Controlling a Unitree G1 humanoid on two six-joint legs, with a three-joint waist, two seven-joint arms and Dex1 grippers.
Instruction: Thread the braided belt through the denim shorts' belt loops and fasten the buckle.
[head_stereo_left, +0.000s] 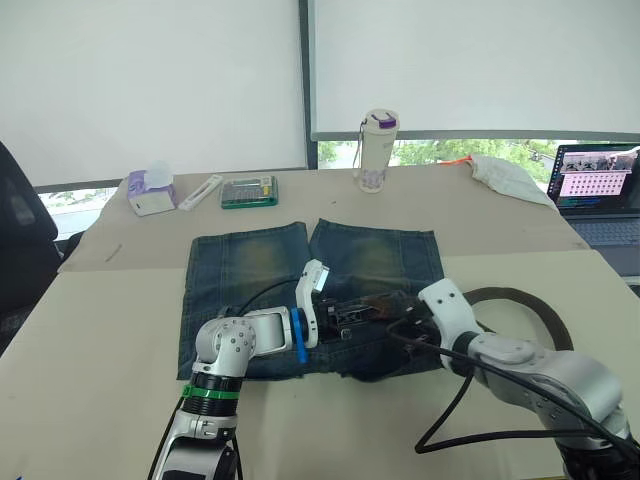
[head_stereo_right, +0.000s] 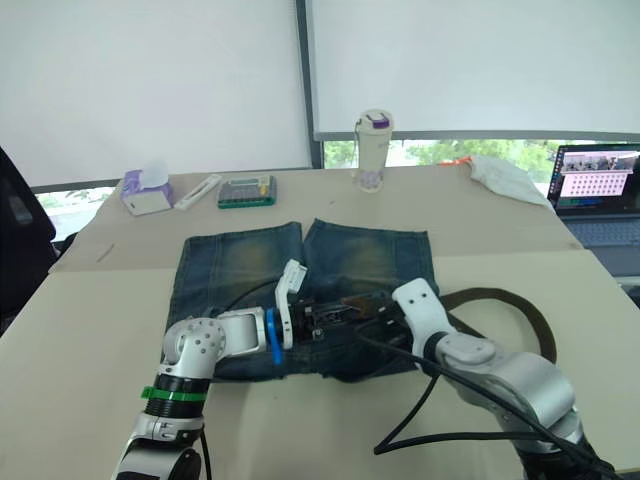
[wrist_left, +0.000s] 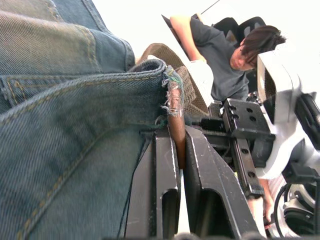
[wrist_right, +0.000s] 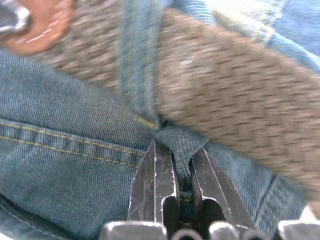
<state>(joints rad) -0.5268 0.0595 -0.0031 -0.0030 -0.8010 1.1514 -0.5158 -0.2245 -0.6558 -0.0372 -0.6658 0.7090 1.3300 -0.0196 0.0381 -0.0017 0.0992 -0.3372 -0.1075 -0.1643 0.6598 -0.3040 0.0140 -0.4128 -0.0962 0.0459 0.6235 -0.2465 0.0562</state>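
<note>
Right pincer (wrist_right: 182, 170) clamps a belt loop (wrist_right: 139, 65), steadying the denim shorts (head_stereo_left: 250, 265); left pincer (wrist_left: 177, 165) grips the braided belt (wrist_right: 235, 95) end to feed it.

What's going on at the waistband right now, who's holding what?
Both grippers work at the waistband of the blue denim shorts on the beige table. The left gripper pinches the brown leather tip of the dark brown braided belt. The right gripper clamps denim at the base of a belt loop, with the belt already through it.
</note>
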